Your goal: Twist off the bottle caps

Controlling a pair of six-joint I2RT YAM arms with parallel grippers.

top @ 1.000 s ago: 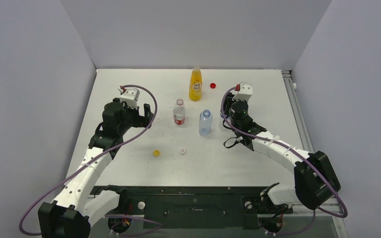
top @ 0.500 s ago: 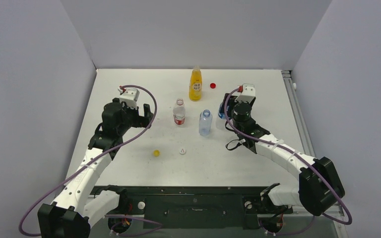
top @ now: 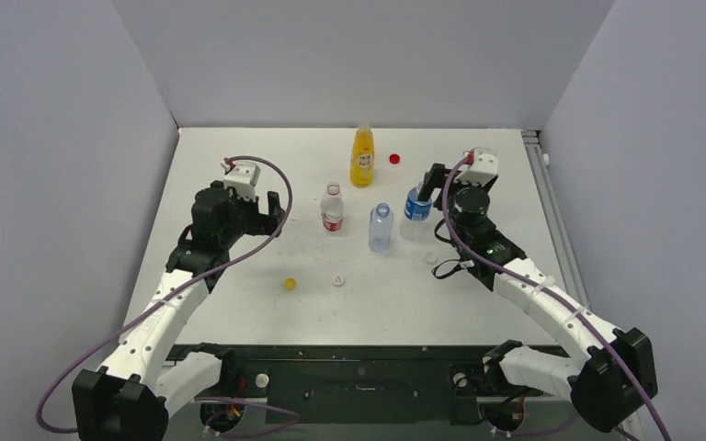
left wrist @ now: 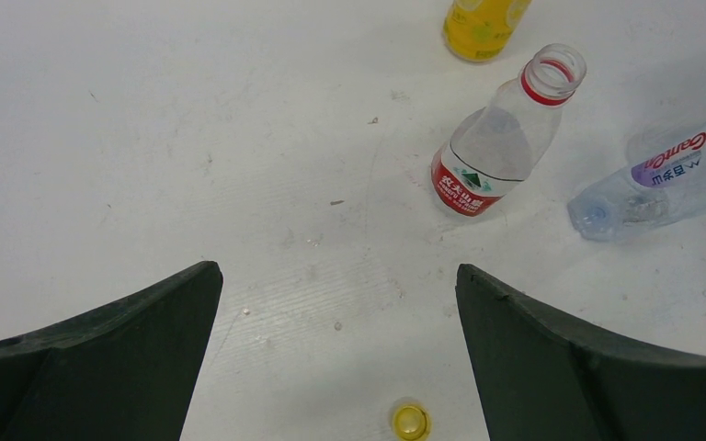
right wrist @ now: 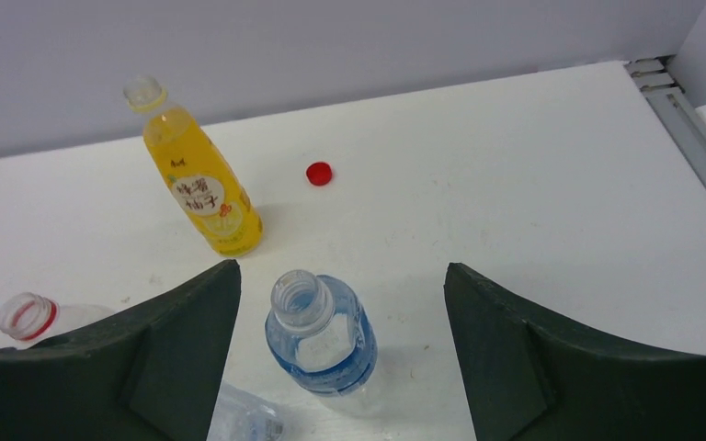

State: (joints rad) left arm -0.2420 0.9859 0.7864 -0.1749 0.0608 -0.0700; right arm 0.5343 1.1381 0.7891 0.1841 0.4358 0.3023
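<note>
The right gripper (top: 435,180) has been drawn back toward the right edge of the table (top: 395,303) and its jaws have been spread, so that the blue-labelled bottle (top: 415,209), hidden beneath it a second ago, is now uncovered and stands upright with its mouth open. A white cap (top: 432,258) is now seen lying on the table just to the near side of that bottle. In the right wrist view the bottle is framed between the wide-parted fingers (right wrist: 161,340) but is touched by neither, and nothing is held. The left gripper (top: 274,209) is held fully open and empty over the left half of the table. The red-labelled bottle (top: 332,209) and the plain clear bottle (top: 381,227) are stood near the table's middle, and the juice bottle (top: 361,158) by the far edge, all uncapped. The red cap (top: 394,158) lies just right of the juice bottle; the yellow cap (top: 290,284) and a second white cap (top: 338,280) lie toward the near edge.
</note>
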